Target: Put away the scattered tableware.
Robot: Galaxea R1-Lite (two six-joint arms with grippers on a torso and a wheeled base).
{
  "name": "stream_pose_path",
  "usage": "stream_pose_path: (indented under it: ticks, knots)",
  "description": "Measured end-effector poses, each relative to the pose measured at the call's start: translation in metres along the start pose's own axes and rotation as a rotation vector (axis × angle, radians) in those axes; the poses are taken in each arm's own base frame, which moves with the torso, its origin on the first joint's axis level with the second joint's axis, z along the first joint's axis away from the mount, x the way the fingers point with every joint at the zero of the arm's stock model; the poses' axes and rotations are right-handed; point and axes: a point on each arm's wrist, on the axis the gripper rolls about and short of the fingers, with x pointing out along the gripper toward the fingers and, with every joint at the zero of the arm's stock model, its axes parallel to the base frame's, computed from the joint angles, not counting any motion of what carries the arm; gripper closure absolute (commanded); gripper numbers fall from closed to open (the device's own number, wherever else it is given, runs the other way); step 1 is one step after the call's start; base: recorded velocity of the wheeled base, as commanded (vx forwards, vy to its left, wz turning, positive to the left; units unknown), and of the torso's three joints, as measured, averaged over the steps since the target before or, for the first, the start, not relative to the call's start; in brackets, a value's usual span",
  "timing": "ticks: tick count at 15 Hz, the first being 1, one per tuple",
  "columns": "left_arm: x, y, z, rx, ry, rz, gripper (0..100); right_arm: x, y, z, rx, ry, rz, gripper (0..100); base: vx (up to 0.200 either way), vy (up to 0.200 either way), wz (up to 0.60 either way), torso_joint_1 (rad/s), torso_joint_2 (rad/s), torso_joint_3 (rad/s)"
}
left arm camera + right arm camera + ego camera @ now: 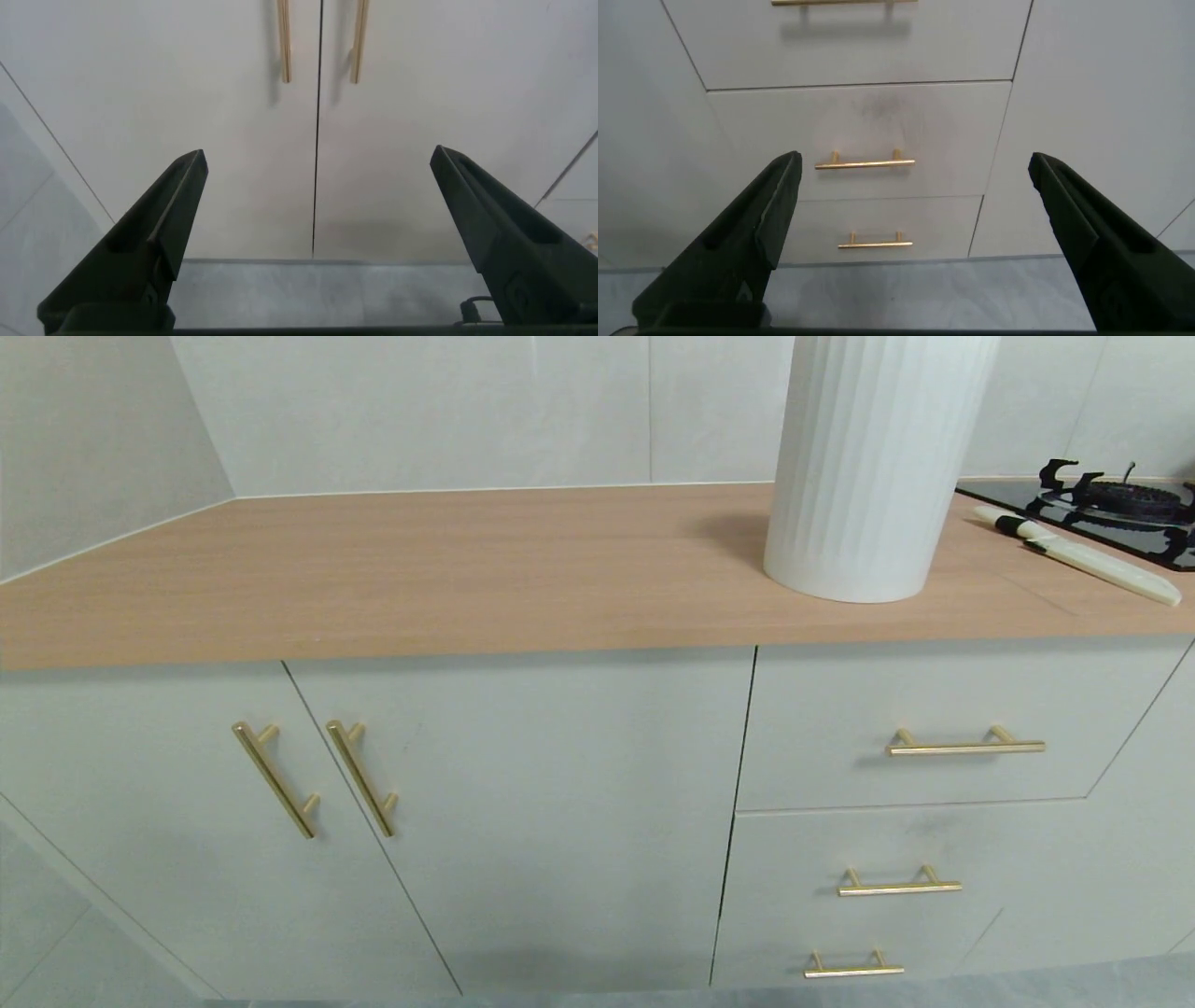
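Cream knife lay unstowed on countertop; our left gripper and right gripper gaped empty; we judged reaching it next.

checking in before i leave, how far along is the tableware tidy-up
Done: nothing visibly. In hand: nothing; the left gripper and right gripper are open and empty, facing the shut pale cabinet doors and gold-handled drawers. Left: the cream knife-like utensil lies on the wooden countertop beside the black stove.

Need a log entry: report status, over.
Left gripper and right gripper open, empty, facing pale cabinet fronts. Long cream-and-black utensil lies on wooden counter, right of tall white ribbed container. Gold-handled drawers all shut.
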Motion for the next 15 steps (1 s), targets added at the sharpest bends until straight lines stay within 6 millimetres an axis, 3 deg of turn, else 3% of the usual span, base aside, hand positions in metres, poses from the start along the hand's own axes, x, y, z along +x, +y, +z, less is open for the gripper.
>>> stream_pose_path:
  ticks: [3, 12, 15]
  knots:
    - [0.0001, 0.0, -0.0002, 0.0, 0.001, 0.0, 0, 0.0, 0.0, 0.0, 0.0, 0.0, 0.0, 0, 0.0, 0.0, 0.0, 0.0, 0.0, 0.0]
    - [0.0001, 0.0, -0.0002, 0.0, 0.0, 0.0, 0, 0.0, 0.0, 0.0, 0.0, 0.001, 0.0, 0, 0.0, -0.2, 0.0, 0.004, 0.0, 0.005]
    - [0.0001, 0.0, -0.0002, 0.0, 0.001, 0.0, 0, 0.0, 0.0, 0.0, 0.0, 0.001, 0.001, 0, 0.0, 0.0, 0.0, 0.0, 0.0, 0.0]
